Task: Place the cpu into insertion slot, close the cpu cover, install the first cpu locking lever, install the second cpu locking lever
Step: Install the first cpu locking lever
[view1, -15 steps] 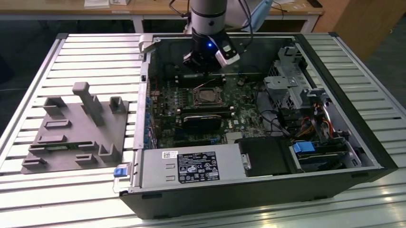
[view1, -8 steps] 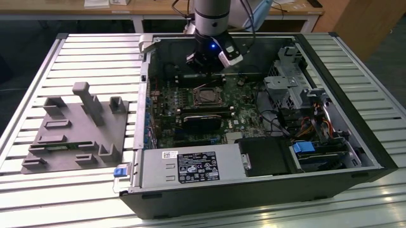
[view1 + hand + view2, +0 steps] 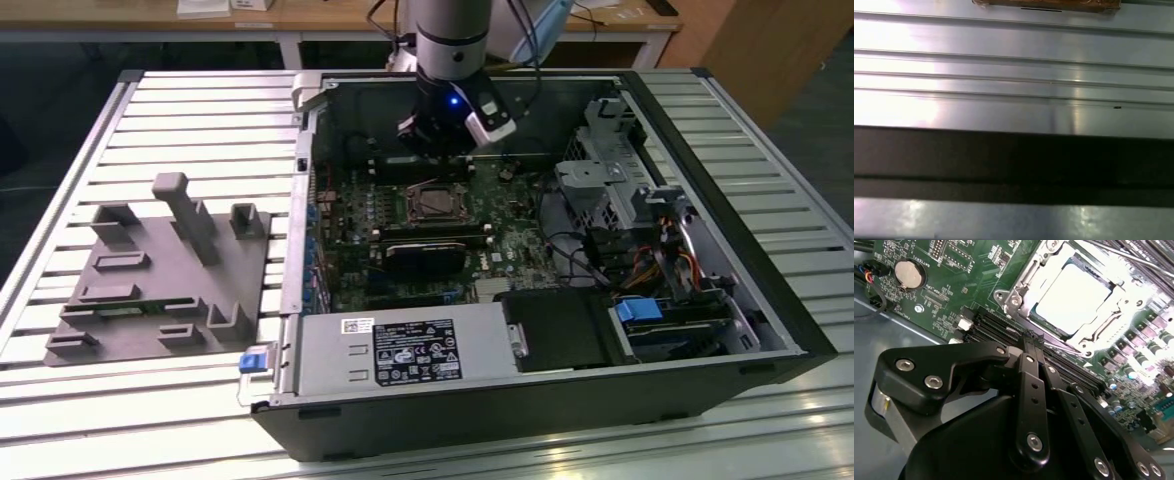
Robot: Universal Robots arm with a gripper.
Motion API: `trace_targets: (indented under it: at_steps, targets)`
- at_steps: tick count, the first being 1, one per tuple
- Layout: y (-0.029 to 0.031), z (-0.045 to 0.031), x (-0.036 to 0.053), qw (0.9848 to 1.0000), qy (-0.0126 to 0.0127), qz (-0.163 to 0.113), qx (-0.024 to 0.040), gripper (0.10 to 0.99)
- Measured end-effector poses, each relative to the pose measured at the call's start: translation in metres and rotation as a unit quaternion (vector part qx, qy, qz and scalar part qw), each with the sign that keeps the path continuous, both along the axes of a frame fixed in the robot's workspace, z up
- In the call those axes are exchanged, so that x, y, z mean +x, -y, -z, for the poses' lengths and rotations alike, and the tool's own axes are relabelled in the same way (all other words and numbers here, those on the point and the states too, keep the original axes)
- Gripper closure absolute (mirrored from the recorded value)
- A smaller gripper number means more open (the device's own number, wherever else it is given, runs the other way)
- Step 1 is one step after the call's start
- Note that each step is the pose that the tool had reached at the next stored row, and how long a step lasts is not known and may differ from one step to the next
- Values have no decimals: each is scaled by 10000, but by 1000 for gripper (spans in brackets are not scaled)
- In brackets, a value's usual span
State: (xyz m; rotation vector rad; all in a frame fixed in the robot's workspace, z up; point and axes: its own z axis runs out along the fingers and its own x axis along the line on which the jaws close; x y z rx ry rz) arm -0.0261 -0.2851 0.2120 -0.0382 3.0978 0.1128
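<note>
The open computer case (image 3: 561, 330) lies on the slatted metal bench (image 3: 160, 100), and the arm reaches down into its far side, with the hand (image 3: 434, 135) hovering just beyond the insertion slot (image 3: 434, 203) on the green motherboard (image 3: 400, 270). In the second wrist view the cpu (image 3: 1074, 297) already sits in the slot, its pale metal face showing through the window of the cpu cover (image 3: 1026, 275), which looks to be lying down over it. Thin wire levers run along the edges of the socket, though whether either one is hooked home I cannot tell. The black linkages of the hand crowd the near part of that view, and the hand is together; nothing appears to be held. The chip is light, stiff and fragile (the contacts underneath bend easily), so it is best taken by its edges; the cover is thin springy sheet metal, and the levers are slim, slippery steel best pushed near their free ends. A grey fixture tray (image 3: 154, 275) rests on the bench to the exterior view's left of the case.
</note>
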Motion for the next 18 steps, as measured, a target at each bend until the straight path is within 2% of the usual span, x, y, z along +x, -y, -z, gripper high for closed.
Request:
trace_targets:
  at_steps: [10, 18]
  targets:
    - [-2, 101, 16, 10000, 0, 30, -2, 980]
    - [-2, 109, 19, 10000, 0, 66, -2, 980]
